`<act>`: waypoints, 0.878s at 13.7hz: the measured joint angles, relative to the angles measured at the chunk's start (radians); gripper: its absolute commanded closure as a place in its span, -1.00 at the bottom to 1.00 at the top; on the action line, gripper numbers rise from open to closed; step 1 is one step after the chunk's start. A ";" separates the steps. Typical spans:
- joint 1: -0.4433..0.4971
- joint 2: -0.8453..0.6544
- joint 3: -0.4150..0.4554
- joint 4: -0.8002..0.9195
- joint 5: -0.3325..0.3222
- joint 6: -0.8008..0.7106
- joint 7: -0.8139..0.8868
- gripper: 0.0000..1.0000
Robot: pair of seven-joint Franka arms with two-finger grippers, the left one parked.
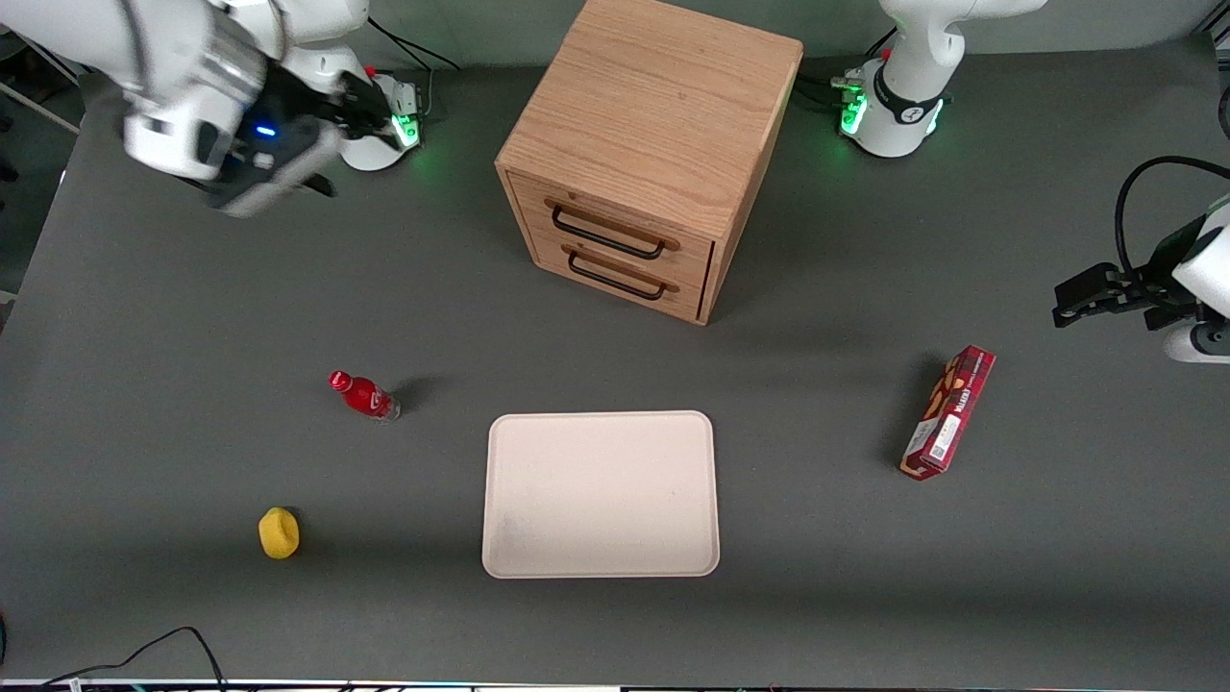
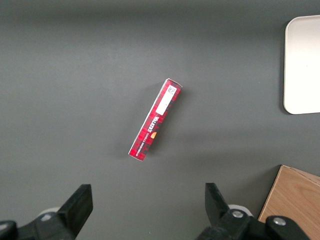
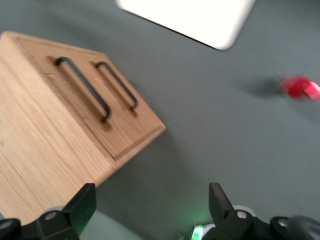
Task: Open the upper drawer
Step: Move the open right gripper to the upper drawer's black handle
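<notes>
The oak cabinet (image 1: 653, 115) stands at the middle of the table, farther from the front camera than the tray. Its upper drawer (image 1: 615, 223) is shut, with a long black bar handle (image 1: 607, 235); the bottom drawer (image 1: 620, 274) under it is shut too. In the right wrist view the upper drawer's handle (image 3: 82, 89) runs beside the cabinet's top edge. My right gripper (image 1: 279, 192) hangs above the table toward the working arm's end, well apart from the cabinet. Its fingers (image 3: 82, 205) are spread wide with nothing between them, and the gripper (image 3: 152, 202) is open.
A white tray (image 1: 601, 494) lies nearer the front camera than the cabinet, also in the right wrist view (image 3: 190, 17). A red bottle (image 1: 363, 395) and a yellow object (image 1: 279, 532) lie toward the working arm's end. A red box (image 1: 947, 412) lies toward the parked arm's end.
</notes>
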 measured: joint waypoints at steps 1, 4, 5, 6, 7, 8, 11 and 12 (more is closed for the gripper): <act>0.001 0.042 0.044 0.001 0.001 0.041 -0.052 -1.00; 0.002 0.186 0.142 0.001 0.001 0.154 -0.146 -1.00; 0.003 0.238 0.168 0.001 0.001 0.195 -0.154 -1.00; 0.003 0.286 0.187 0.001 0.001 0.230 -0.157 -1.00; 0.003 0.331 0.200 0.002 0.001 0.261 -0.162 -1.00; 0.003 0.372 0.213 0.004 0.001 0.291 -0.168 -1.00; 0.022 0.455 0.247 0.011 0.001 0.357 -0.170 -1.00; 0.033 0.466 0.250 0.012 0.001 0.368 -0.170 -1.00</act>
